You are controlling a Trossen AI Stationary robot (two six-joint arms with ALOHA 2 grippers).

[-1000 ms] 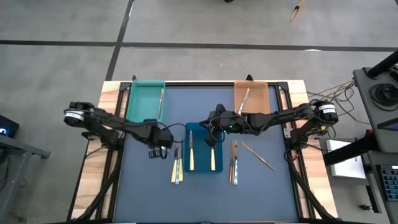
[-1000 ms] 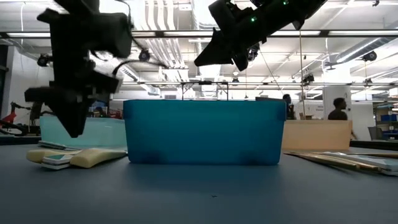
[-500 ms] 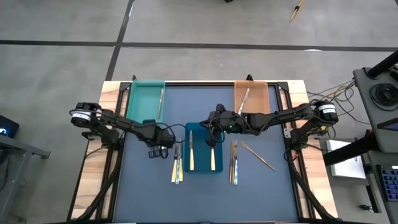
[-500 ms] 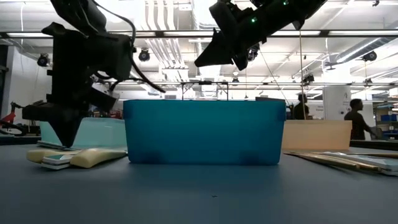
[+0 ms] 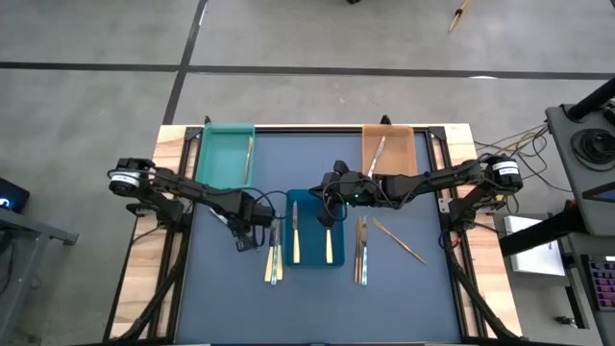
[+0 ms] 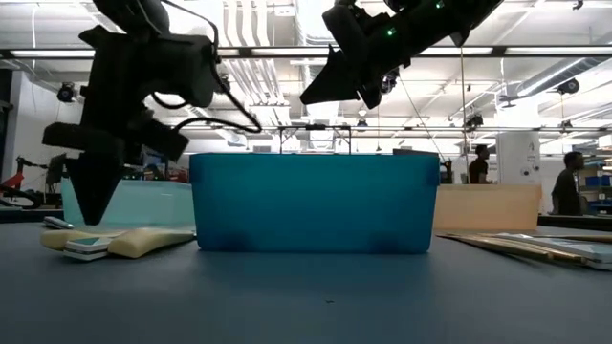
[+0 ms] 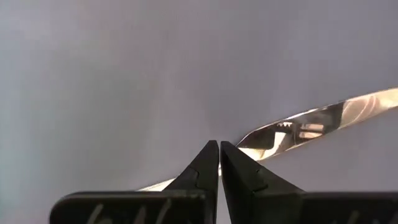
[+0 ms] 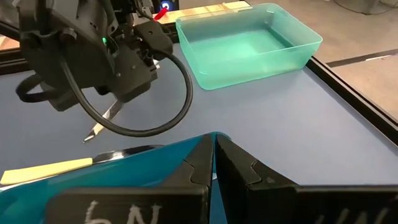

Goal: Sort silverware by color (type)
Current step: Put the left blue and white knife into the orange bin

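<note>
Silverware lies on the dark mat: a few utensils (image 5: 272, 255) left of the blue tray (image 5: 288, 207), a few (image 5: 360, 250) on its right, and a gold one (image 5: 399, 240). Two cream-handled utensils (image 5: 295, 240) lie in the blue tray. One utensil lies in the teal tray (image 5: 226, 154) and one in the orange tray (image 5: 389, 152). My left gripper (image 5: 248, 242) is shut and points down over the left group. In its wrist view a utensil's silver end (image 7: 311, 124) runs behind its tips (image 7: 219, 144). My right gripper (image 5: 327, 207) hangs shut above the blue tray, holding nothing. My left gripper points down with its shut fingertips (image 7: 211, 155) over a utensil's silver end (image 7: 273, 137). The utensil lies flat on the mat. Whether the tips touch it, I cannot tell.
The mat has free room in front of the trays and utensils. Black rails (image 5: 447, 192) frame the table. Beyond the table, people (image 6: 569, 182) stand in the room.
My left gripper has turned at the wrist and shifted a little toward the loose utensils left of the blue tray. My right arm has kept still.
</note>
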